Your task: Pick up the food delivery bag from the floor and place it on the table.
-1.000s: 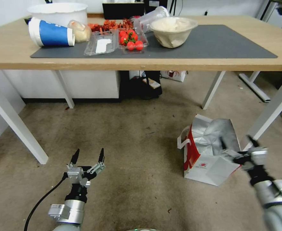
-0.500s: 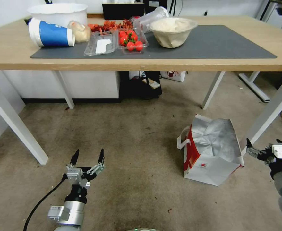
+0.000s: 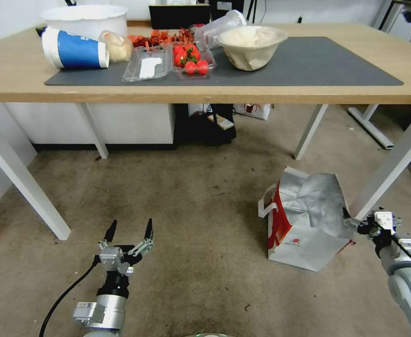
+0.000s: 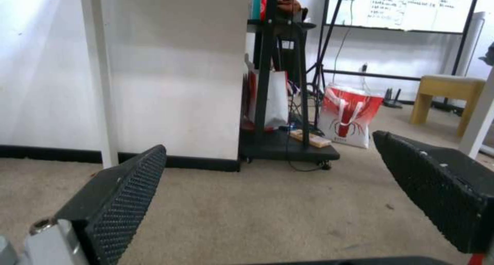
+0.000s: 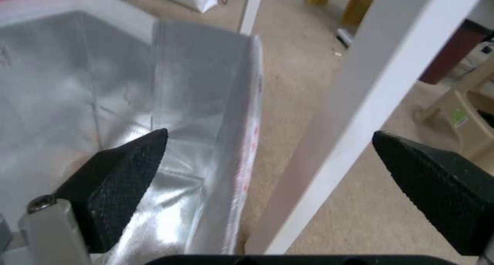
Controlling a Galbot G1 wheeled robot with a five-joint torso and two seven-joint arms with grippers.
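Standing upright on floor, food delivery bag mouth faces up; both grippers' fingers apart.

So the food delivery bag sits on the floor off to the right, just in front of the table and right beside its leg. The right gripper is at the bag's right edge, one finger over the bag's open top, the other toward that leg. The left gripper hangs over bare floor, well apart to the left. A bowl and a cup sit up on the table.
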